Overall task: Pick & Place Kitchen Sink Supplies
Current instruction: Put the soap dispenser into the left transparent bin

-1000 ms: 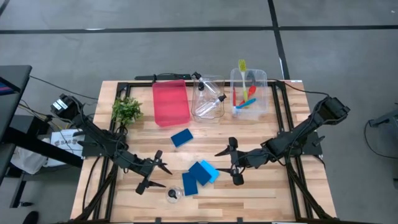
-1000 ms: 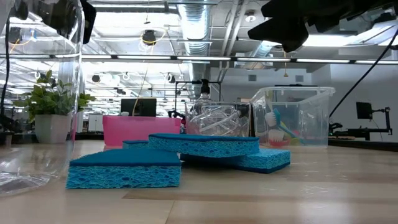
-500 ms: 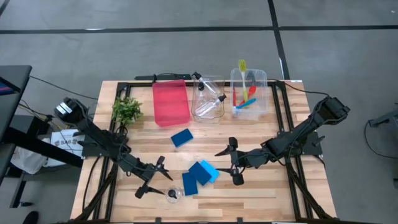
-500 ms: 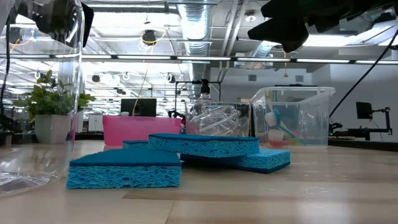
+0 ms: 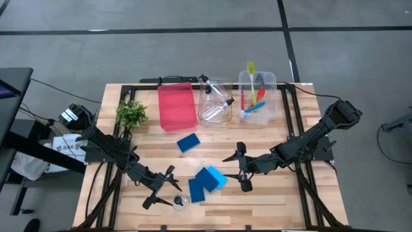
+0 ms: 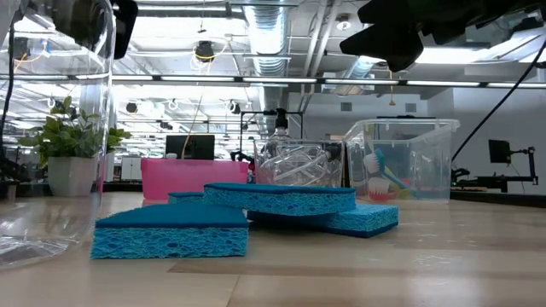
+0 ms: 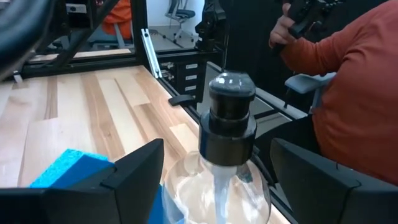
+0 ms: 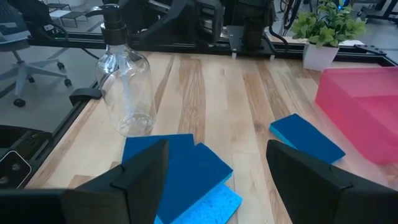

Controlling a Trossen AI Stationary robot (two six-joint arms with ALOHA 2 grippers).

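Observation:
A small clear bottle (image 5: 180,202) with a black cap (image 7: 230,118) stands upright on the wood near the table's near edge. My left gripper (image 5: 165,187) is open, with one finger on either side of the bottle (image 7: 217,193) and a gap showing on both. Three blue sponges (image 5: 207,180) lie overlapping at the middle, and another sponge (image 5: 188,142) lies alone farther back. My right gripper (image 5: 242,169) hovers open just right of the sponge pile (image 8: 180,168). More bottles lie in a clear bin (image 5: 215,102). The brushes stand in another clear bin (image 5: 257,96).
A red tray (image 5: 177,106) and a small green plant (image 5: 131,114) sit toward the far left. The two clear bins stand along the far edge. A person in an orange-red sleeve (image 7: 354,93) is beyond the table's near edge. Bare wood lies right of the sponges.
My left gripper has moved toward the table's near edge and slightly right, closing in on the standing bottle, with its fingers still apart. The bottle, the sponges and my right arm have kept still.

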